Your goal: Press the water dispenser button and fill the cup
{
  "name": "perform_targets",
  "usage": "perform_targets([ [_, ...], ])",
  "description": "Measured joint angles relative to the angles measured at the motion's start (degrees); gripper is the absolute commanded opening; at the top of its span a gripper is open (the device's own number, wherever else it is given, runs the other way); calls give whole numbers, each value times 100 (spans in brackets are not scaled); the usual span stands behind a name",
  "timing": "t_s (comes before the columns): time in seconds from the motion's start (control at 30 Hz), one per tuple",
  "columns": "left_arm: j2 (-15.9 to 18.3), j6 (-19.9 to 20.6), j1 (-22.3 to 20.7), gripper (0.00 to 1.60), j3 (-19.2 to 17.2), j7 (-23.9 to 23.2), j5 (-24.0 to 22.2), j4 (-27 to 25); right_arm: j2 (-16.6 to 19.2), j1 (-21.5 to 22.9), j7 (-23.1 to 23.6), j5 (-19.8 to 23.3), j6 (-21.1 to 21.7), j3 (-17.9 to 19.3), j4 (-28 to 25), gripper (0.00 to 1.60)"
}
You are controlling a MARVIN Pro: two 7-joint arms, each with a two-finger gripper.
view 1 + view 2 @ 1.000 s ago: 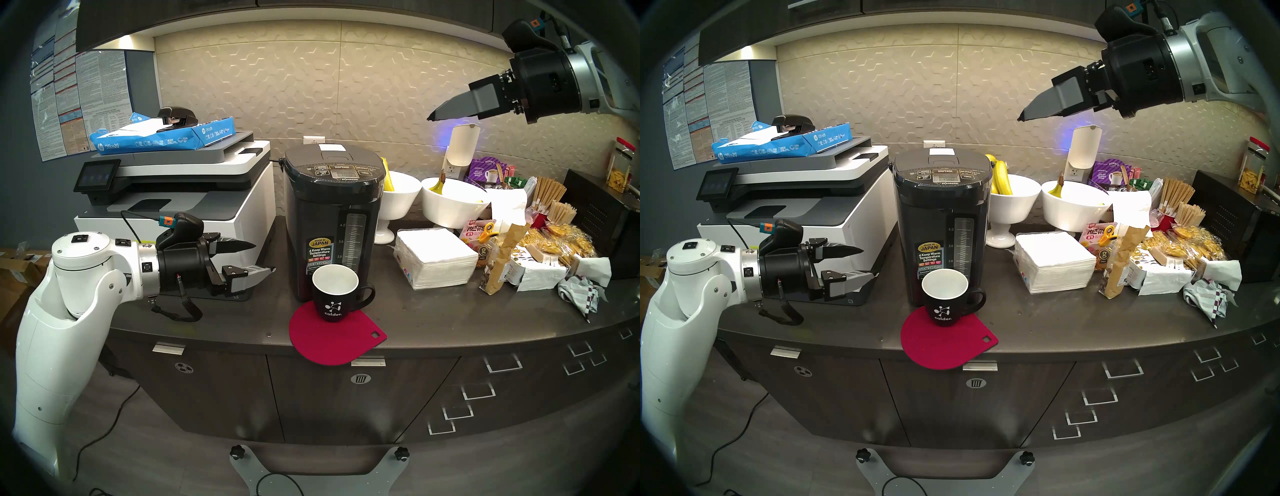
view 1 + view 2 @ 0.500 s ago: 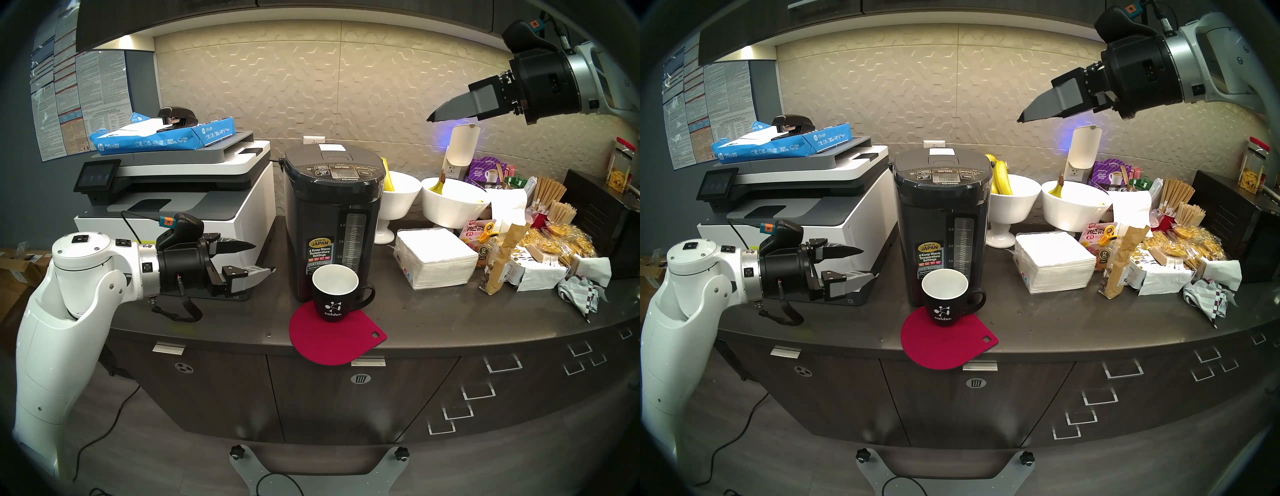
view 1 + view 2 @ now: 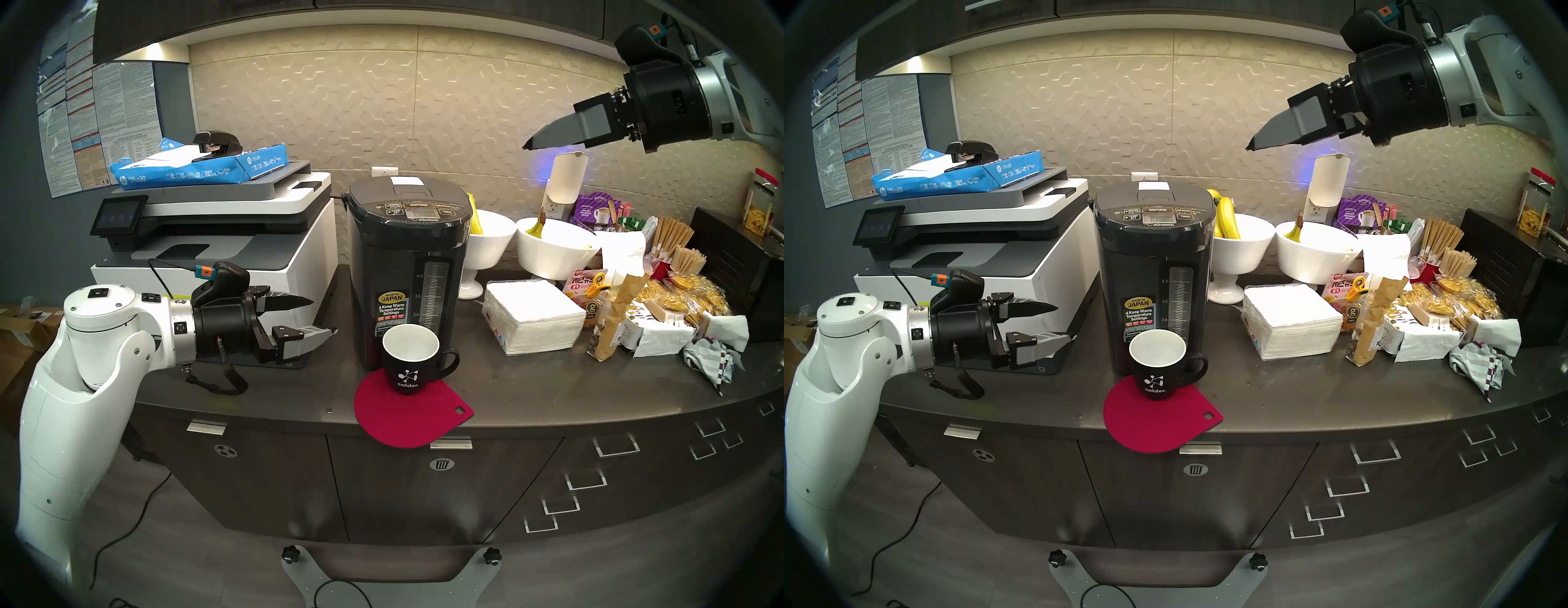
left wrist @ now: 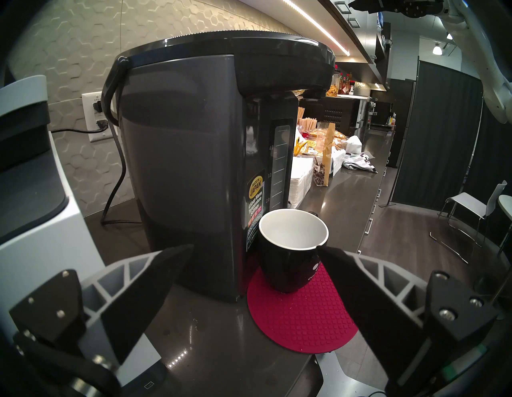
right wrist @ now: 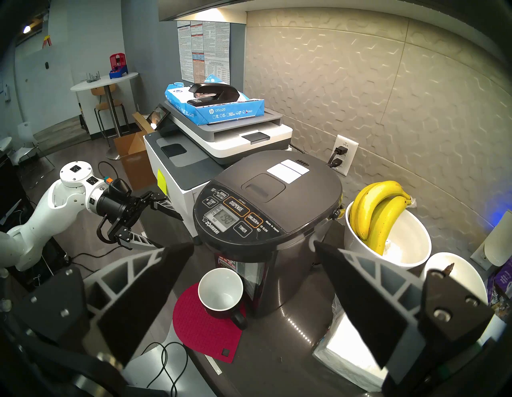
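DISPENSE key (image 5: pixel 235 206) sits atop boiler lid (image 5: pixel 277 194), below and left of right gripper (image 5: pixel 253 251), jaws wide, empty; right arm nearer vs left gripper (image 3: pixel 323 315), also wide.

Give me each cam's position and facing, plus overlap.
Head pair: above the counter edge, facing the dispenser and wall; both arms show, left pincer and right pincer.
Left wrist: low, left of the dispenser, facing along the counter past the cup; its open fingers show.
Right wrist: high, facing down on the DISPENSE button; its open fingers and the left arm show.
Shared: dispenser, cup, red mat.
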Motion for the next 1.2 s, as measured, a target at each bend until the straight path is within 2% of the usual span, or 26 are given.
perform_targets([
  [0.6, 0, 0, 1, 160, 1, 1, 0, 1, -23, 53, 173, -210, -77, 118, -68, 160],
  [0.83, 0, 0, 1, 160, 1, 1, 0, 2, -236, 35, 380, -430, -28, 68, 130, 160],
  [1.07, 0, 0, 1, 160, 2, 2, 0, 3, -553, -110, 433, -565, -12, -154, 351, 160],
  [1.1, 0, 0, 1, 160, 2, 2, 0, 3, -597, -131, 441, -577, -11, -182, 385, 31],
  [1.13, 0, 0, 1, 160, 2, 2, 0, 3, -637, -149, 453, -587, -11, -201, 416, 0],
  [1.2, 0, 0, 1, 160, 2, 2, 0, 3, -693, -169, 481, -594, -11, -218, 462, 0],
])
